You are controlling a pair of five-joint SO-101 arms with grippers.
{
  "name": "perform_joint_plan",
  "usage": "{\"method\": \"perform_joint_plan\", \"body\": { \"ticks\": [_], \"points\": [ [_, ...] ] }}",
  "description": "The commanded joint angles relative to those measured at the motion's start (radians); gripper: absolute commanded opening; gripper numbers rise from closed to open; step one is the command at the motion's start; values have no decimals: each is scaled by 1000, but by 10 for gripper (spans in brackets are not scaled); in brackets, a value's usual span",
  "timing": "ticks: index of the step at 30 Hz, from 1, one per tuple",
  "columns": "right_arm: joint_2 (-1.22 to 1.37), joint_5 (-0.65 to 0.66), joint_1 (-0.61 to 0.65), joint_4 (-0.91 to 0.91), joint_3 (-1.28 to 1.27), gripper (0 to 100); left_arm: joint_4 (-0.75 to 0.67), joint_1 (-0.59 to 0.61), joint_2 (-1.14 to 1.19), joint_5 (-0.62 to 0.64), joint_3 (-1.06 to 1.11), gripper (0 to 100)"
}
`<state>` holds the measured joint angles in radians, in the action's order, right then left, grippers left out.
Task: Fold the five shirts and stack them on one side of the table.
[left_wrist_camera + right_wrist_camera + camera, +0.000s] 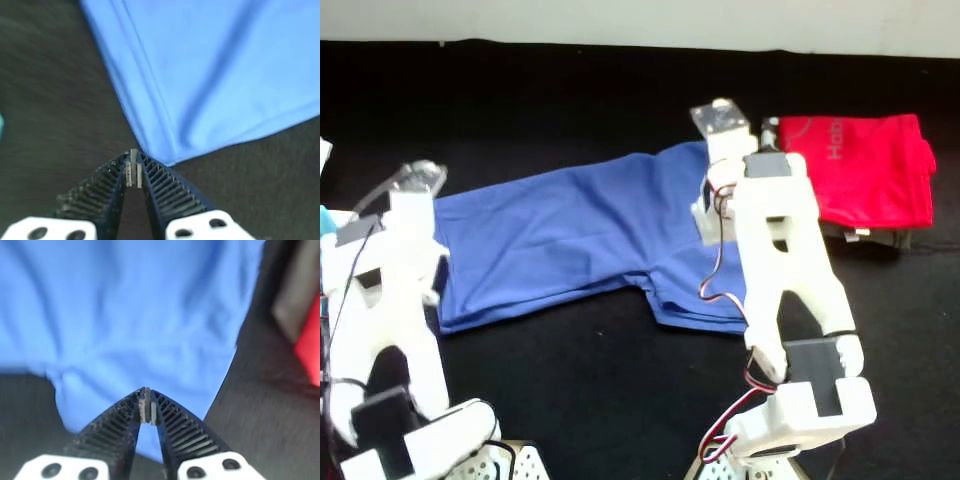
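The task is under way but is probably less than half done. A red shirt (pixel 860 170) lies folded into a neat rectangle toward the far right corner of the counter (pixel 570 400). It rests on top of something dark (pixel 868 238), of which a thin edge pokes out beneath. That may be another folded shirt, but I cannot tell. This looks like the start of the stack.

The blue shirt (pixel 570 240) is the one being worked on. It stretches across the middle of the counter as a long band, with its right end just beside the red shirt. It seems to be doubled lengthwise, with layered edges along its near side, but it has not yet been brought down to a compact packet. A scrap of teal cloth (pixel 326 222) shows at the left edge, perhaps a shirt waiting its turn.

The left gripper (pixel 133 170) hangs at the blue shirt's left near corner, just off the hem over bare counter. Its jaws are clenched tip to tip, with no cloth visible between them. The right gripper (pixel 146 412) hovers above the shirt's right end, its jaws likewise pressed together and apparently empty.

By my reckoning, what remains is to finish the blue shirt's cross folds, carry it onto the red one, and then fold and stack whatever shirts are left.
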<state>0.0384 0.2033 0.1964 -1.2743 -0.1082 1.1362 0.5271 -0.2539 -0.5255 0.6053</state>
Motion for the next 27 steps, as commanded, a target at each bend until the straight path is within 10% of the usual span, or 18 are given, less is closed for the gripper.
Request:
{"method": "perform_joint_plan", "body": {
  "ticks": [1, 10, 27],
  "points": [
    [5, -40, 15, 81, 93, 5, -32, -73, -27, 92, -137, 9],
    [357, -35, 18, 104, 515, 5, -35, -205, 527, 236, -568, 9],
    [920, -35, -104, 73, 1032, 5, 370, 18, 1247, 256, -1448, 9]
  ]
}}
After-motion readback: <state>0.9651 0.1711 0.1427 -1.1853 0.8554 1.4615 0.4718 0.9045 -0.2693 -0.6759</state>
